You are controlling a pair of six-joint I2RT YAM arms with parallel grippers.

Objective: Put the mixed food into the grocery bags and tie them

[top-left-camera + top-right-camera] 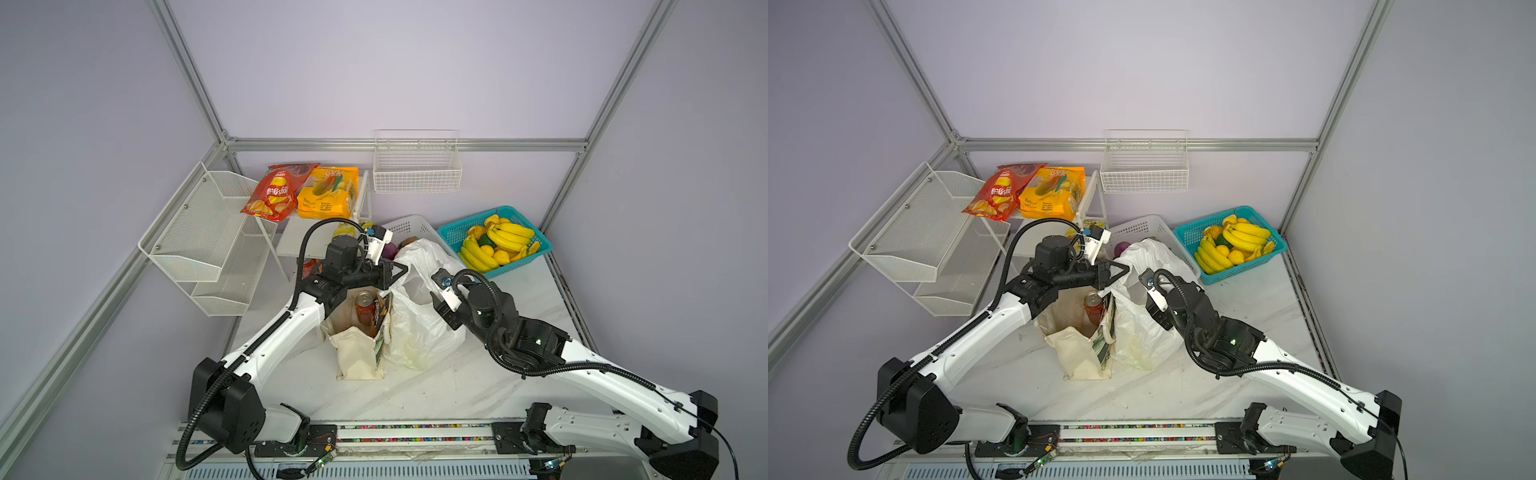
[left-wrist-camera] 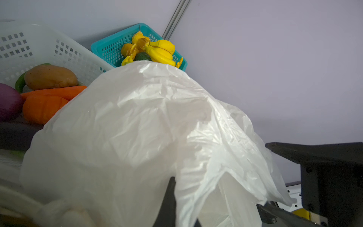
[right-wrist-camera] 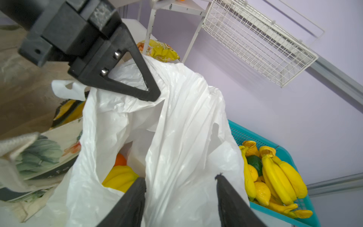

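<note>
Marble table point(image 1: 478, 386), lilac walls point(image 1: 395, 62) (metal-framed), left claw point(image 1: 400, 273) pinching plastic bag point(image 1: 415, 332), right claw point(image 3: 180, 179) parted.

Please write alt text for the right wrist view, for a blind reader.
A white plastic bag hangs pinched in the shut left gripper, while the right gripper, jaws open, straddles a fold of it. An orange lies inside; a teal basket of bananas stands nearby.

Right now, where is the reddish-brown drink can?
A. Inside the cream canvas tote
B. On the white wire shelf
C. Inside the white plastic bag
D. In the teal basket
A: in a top view the drink can stands upright inside the open canvas tote, with its silver top showing.
</note>
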